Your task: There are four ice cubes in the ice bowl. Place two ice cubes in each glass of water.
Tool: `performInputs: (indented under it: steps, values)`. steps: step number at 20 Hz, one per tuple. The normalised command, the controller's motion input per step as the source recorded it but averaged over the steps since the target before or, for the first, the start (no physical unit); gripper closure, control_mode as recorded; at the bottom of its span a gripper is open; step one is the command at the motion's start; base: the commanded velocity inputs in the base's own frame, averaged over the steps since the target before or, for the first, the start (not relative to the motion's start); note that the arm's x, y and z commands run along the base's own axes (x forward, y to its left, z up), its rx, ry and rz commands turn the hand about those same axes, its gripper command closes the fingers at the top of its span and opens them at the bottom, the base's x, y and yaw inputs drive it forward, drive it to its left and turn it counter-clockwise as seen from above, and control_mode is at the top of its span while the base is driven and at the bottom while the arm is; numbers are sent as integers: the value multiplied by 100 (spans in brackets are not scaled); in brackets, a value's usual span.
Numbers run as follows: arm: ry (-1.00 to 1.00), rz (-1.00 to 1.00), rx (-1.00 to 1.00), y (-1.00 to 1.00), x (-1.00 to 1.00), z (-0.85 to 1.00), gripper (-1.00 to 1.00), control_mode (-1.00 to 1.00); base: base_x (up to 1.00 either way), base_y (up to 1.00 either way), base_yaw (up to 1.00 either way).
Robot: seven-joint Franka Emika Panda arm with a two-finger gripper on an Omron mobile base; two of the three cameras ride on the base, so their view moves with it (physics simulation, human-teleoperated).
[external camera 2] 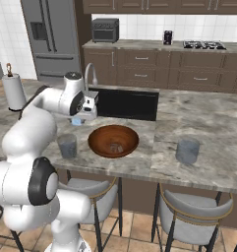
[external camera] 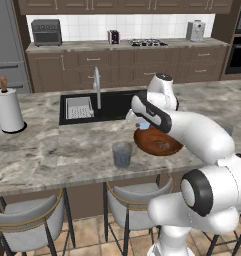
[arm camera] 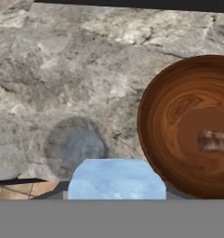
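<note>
A pale blue ice cube (arm camera: 116, 179) sits at the bottom of the hand view, held at the tip of the pincer (external camera 2: 78, 119), which is closed around it above the marble desk (external camera 2: 208, 118). In the right base view the same cube (external camera 2: 76, 121) shows as a small blue patch under the white hand, raised above the desk between the ice bowl and the nearer glass. Directly below and slightly to the left in the hand view lies a glass of water (arm camera: 76, 148), seen from above as a grey-blue circle; it is the tumbler (external camera: 122, 154) near the front edge of the desk in the left base view. The ice bowl (external camera 2: 113, 141), wide, shallow and reddish-brown wood, stands just beside that glass, on its right in the right base view. Inside the bowl a pale translucent cube (arm camera: 212, 141) rests near the middle; how many cubes remain there is hard to tell. The second glass of water (external camera 2: 187, 150) stands well apart on the other side of the bowl, toward the right of the desk. Behind the bowl a black sink (external camera: 112, 105) is set into the desk with a tall faucet (external camera: 97, 85). A white paper-towel roll (external camera: 8, 109) stands upright at the far left of the desk. Grey stools (external camera: 27, 227) are tucked below its front edge.
</note>
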Motion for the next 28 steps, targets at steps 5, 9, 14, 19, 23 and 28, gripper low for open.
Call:
performInputs:
  steps: [5,9,14,19,23,28]
  values:
    - [1,0,0,42,-30,0,100,-100,0,0,0]
    - [5,0,0,13,0,0,100,-100,0,0,0]
    - [4,0,-2,18,0,0,100,-100,0,0,0]
    - [1,0,-8,24,0,-3,100,-100,0,0,0]
    - [0,0,-8,7,0,-6,100,-100,0,0,0]
    - [0,0,-2,0,0,-11,100,-100,0,0,0]
